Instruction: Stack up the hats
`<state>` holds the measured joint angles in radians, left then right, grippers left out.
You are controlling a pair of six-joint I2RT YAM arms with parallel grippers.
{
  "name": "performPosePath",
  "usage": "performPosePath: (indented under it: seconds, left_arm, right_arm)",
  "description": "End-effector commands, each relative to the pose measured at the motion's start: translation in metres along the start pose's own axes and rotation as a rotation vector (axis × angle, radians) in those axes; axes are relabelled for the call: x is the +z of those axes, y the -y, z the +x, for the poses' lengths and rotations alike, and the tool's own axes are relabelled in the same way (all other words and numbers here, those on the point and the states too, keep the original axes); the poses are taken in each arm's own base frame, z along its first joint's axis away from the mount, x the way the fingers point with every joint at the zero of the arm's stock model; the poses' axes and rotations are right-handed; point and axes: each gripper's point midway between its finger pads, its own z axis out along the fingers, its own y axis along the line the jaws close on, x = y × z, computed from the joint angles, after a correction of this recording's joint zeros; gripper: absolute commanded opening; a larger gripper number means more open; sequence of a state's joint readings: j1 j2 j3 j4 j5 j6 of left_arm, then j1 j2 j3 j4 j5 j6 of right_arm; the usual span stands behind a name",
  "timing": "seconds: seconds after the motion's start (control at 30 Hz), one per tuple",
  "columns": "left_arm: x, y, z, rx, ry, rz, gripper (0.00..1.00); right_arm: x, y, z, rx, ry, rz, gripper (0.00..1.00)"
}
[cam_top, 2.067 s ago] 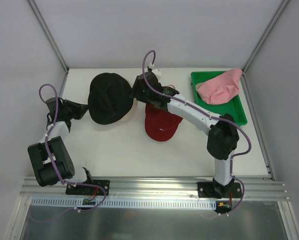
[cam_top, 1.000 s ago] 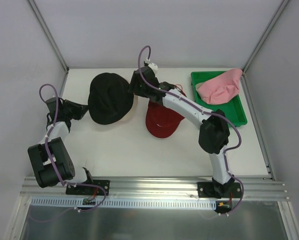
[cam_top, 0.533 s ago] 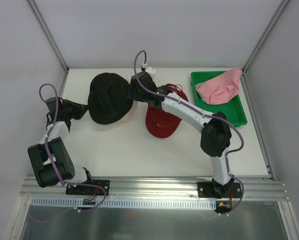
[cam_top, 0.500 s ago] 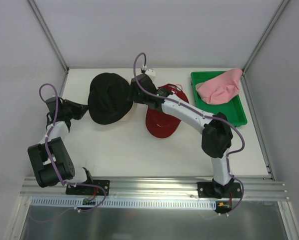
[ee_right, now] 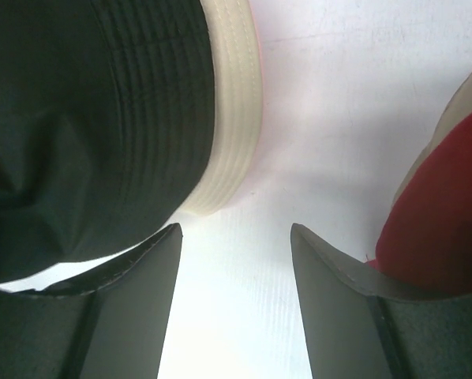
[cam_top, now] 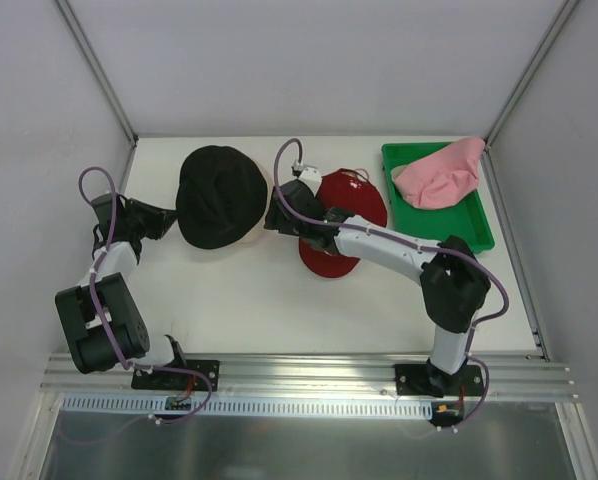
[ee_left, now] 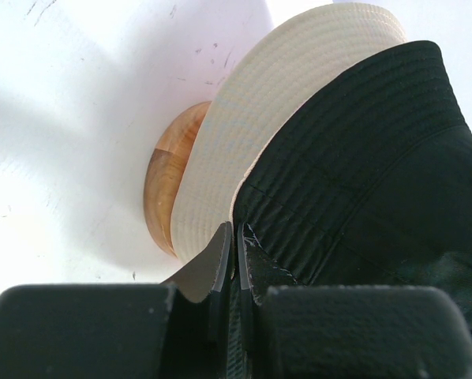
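Note:
The black hat (cam_top: 219, 195) lies over the cream bucket hat (ee_left: 244, 134) on a wooden stand (ee_left: 169, 189) at the back left. My left gripper (cam_top: 174, 217) is at its left edge, shut on the black brim (ee_left: 235, 237). The red cap (cam_top: 344, 212) lies in the middle, with a tan edge (ee_right: 457, 118) beside it. My right gripper (cam_top: 275, 218) is open and empty, low between the black hat (ee_right: 86, 118) and the red cap (ee_right: 441, 229), over bare table (ee_right: 236, 229). The pink hat (cam_top: 439, 172) lies in the tray.
A green tray (cam_top: 479, 225) stands at the back right. White walls close the table at the back and sides. A metal rail (cam_top: 299, 370) runs along the near edge.
My right arm has drawn back toward me from above the red cap and come down between the black hat and the red cap, which now shows more. The left arm has not moved.

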<state>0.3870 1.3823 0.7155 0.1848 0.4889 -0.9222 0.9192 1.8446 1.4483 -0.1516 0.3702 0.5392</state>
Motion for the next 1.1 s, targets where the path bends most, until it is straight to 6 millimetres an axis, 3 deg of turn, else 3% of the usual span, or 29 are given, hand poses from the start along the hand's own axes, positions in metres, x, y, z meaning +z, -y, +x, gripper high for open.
performPosePath:
  seconds: [0.0,0.17,0.4,0.57,0.6,0.7,0.83,0.9,0.93,0.97,1.0,1.03,1.07]
  left_arm:
    - [-0.001,0.003,-0.005,0.033,0.01,0.004,0.0]
    - [-0.001,0.003,-0.005,0.036,0.012,0.003,0.0]
    - [-0.002,0.003,-0.006,0.036,0.015,0.002,0.0]
    - [-0.002,0.002,-0.006,0.039,0.016,-0.002,0.0]
    - [-0.001,0.002,-0.005,0.04,0.014,-0.002,0.0]
    - [-0.001,0.002,-0.006,0.038,0.015,-0.003,0.0]
    - [0.0,0.003,-0.007,0.04,0.016,-0.002,0.0]
    - [0.0,0.003,-0.007,0.037,0.017,-0.002,0.0]
    - [0.0,0.002,-0.007,0.035,0.016,-0.004,0.0]
    - [0.0,0.002,-0.007,0.033,0.016,-0.005,0.0]
    - [0.0,0.002,-0.007,0.033,0.015,-0.005,0.0]
    - [0.001,0.002,-0.006,0.03,0.013,-0.005,0.0]
    - [0.0,0.001,-0.006,0.027,0.014,-0.007,0.0]
  right_arm:
    - [-0.014,0.001,-0.022,0.018,0.067,-0.011,0.62]
    - [-0.009,0.017,-0.014,-0.025,0.014,-0.025,0.63]
    - [0.003,0.045,-0.032,-0.016,-0.013,-0.037,0.63]
    - [0.012,0.048,-0.043,-0.019,-0.033,-0.06,0.63]
    - [0.011,0.039,-0.054,-0.025,-0.017,-0.079,0.63]
    - [0.016,0.027,-0.056,-0.034,-0.04,-0.109,0.63]
    - [0.013,-0.009,-0.081,-0.012,-0.021,-0.183,0.62]
    - [0.021,-0.014,-0.083,-0.004,-0.036,-0.182,0.62]
    - [0.018,-0.028,-0.1,0.013,-0.011,-0.214,0.62]
    - [0.021,-0.033,-0.103,0.018,-0.012,-0.222,0.62]
    - [0.034,-0.031,-0.097,0.021,-0.033,-0.211,0.62]
    - [0.033,-0.043,-0.113,0.041,-0.009,-0.238,0.62]
    - [0.037,-0.044,-0.115,0.052,-0.011,-0.241,0.62]
